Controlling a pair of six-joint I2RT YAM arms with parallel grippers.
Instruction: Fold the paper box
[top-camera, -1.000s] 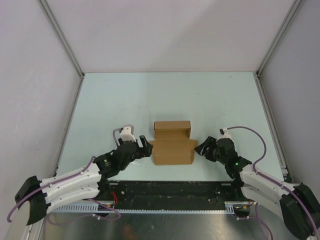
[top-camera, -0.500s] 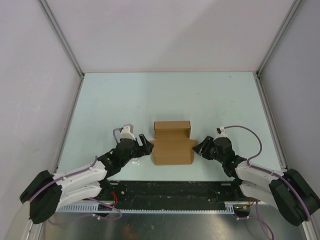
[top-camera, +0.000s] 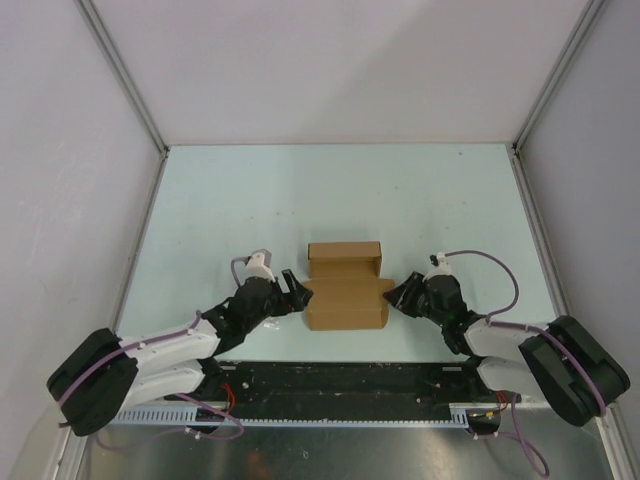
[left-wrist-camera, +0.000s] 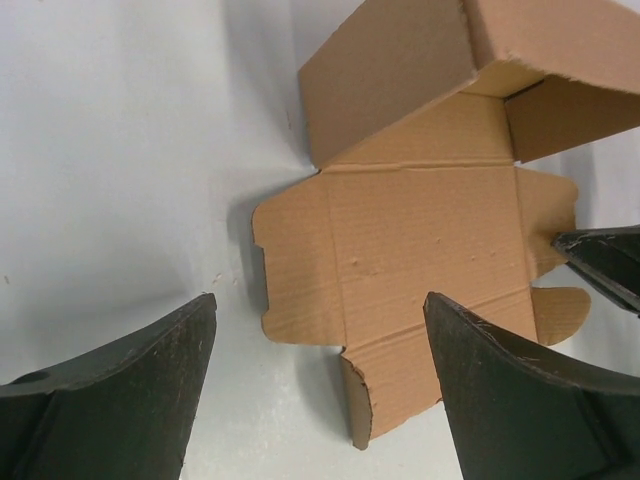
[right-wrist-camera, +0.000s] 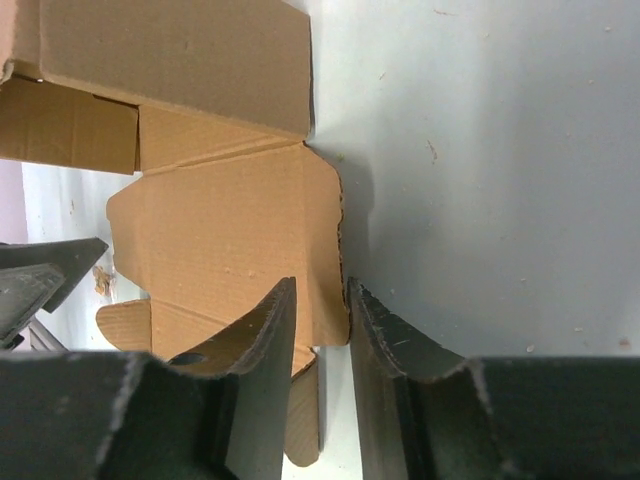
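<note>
As viewed from above, the paper box (top-camera: 345, 290) lay on the pale table (top-camera: 330, 190), near its front edge, between the two arms; plain brown corrugated card, matte, was noted; a flat panel with rounded tabs was seen in front, and a raised rectangular section behind it; the left gripper (top-camera: 297, 290) was held spread wide just beside the left flap; the right gripper (top-camera: 398, 297) was narrowed to a slim gap, the right flap's edge within it; whether that flap was pinched could not be told.
</note>
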